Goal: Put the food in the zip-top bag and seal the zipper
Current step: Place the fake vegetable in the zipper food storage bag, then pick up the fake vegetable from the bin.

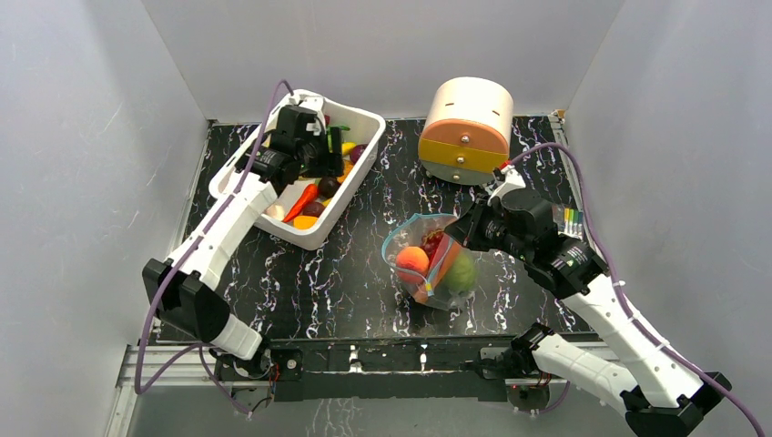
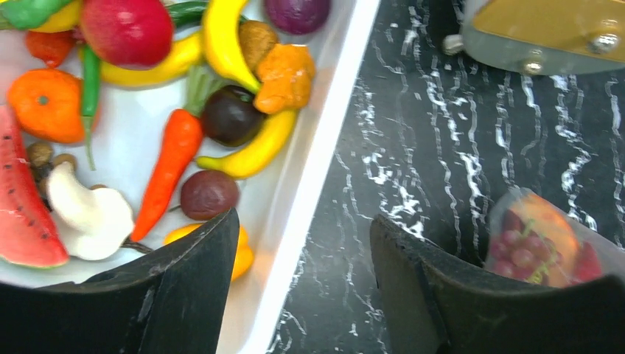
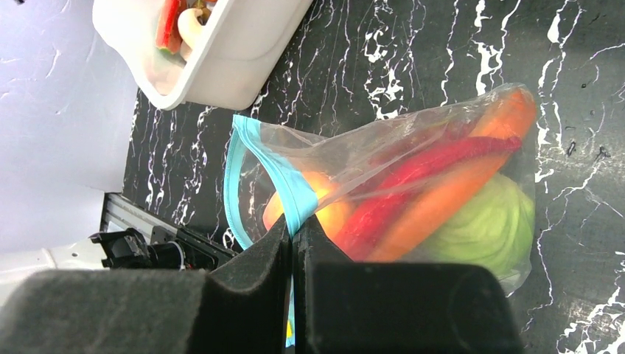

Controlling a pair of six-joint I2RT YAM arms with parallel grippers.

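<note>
Currently the right gripper (image 3: pixel 293 230) has its fingers pressed together on the teal zipper (image 3: pixel 298 193) of the zip-top bag (image 3: pixel 442 140). The bag's mouth gapes just left of the tips, and a cabbage (image 3: pixel 486 225) and a carrot (image 3: pixel 449 195) lie inside, ahead of them to the right. The left gripper (image 2: pixel 302 236) hangs with jaws spread, gripping nothing, one finger over the white bin (image 2: pixel 324 125) of loose food (image 2: pixel 173 155), the other over the table (image 2: pixel 413 147).
</note>
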